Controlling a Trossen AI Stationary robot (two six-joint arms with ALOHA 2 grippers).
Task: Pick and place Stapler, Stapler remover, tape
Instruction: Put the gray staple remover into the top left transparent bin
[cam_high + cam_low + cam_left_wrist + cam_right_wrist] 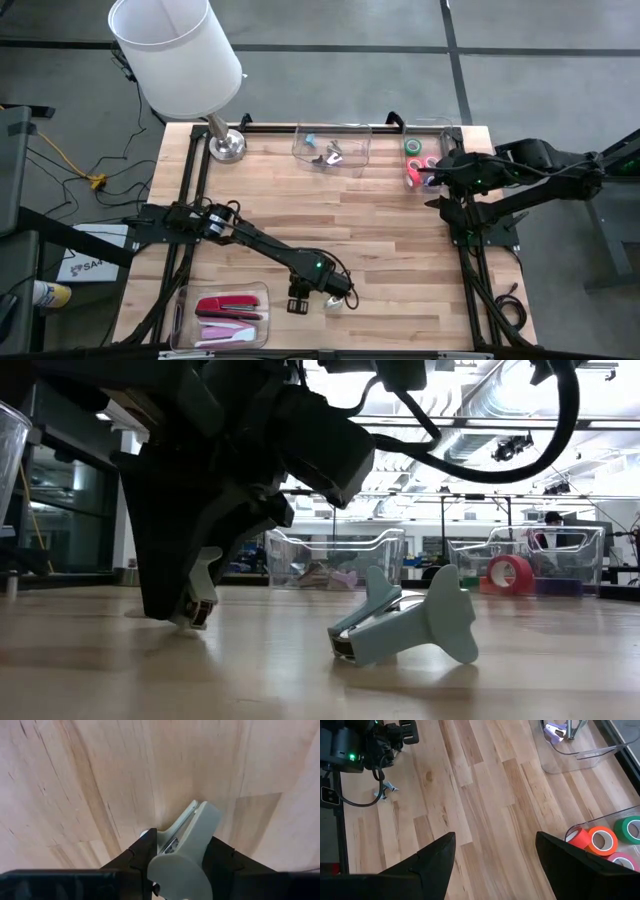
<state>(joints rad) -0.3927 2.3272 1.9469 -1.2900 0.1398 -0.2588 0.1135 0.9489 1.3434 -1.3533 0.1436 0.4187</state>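
A pale green stapler remover [405, 625] lies on the wooden table near its front edge, resting on its wings and jaw end; it also shows in the high view [337, 300]. My left gripper [315, 298] is low over a second remover beside it and mostly closed. In the left wrist view the second remover [187, 840] lies between the two dark fingers. My right gripper [495, 865] is open and empty above the table's far right [432, 180], beside a clear bin holding tape rolls [601, 840] in orange, green and pink. My left gripper comes from above, slanting, with one finger [140, 857] on each side of the second remover's handle end [175, 870]. In the low view the gripper has the second remover between its fingers, apart from the one lying on the table. I cannot tell whether the gripper touches the second remover.
A clear bin [220, 312] with red and pink staplers stands at the front left. A clear bin [335, 148] with several removers stands at the far middle. A lamp [180, 50] stands with its base [228, 145] at the far left. Bare wood lies mid-table.
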